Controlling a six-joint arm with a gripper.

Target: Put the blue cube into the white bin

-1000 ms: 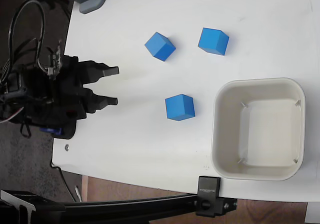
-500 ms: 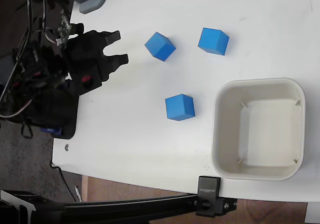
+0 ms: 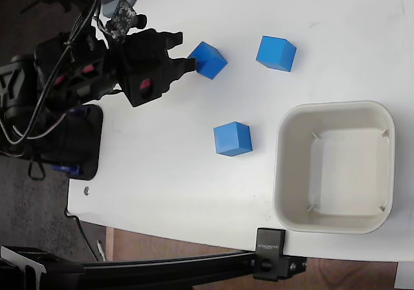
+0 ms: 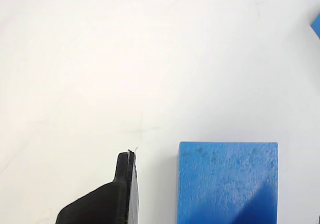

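Blue cube (image 3: 207,59): on the white table (image 3: 162,173), up and left of the white bin (image 3: 334,167), well apart from it; the wrist view shows its top face (image 4: 227,183) close up.
Gripper (image 3: 186,58): fingers spread, tips at the cube's left edge in the fixed view; the wrist view shows one finger (image 4: 117,194) just beside the cube — a gap between them.
Other cubes: one (image 3: 276,52) above the bin, one (image 3: 232,138) just left of it — fixed view only.
White bin: nothing inside.
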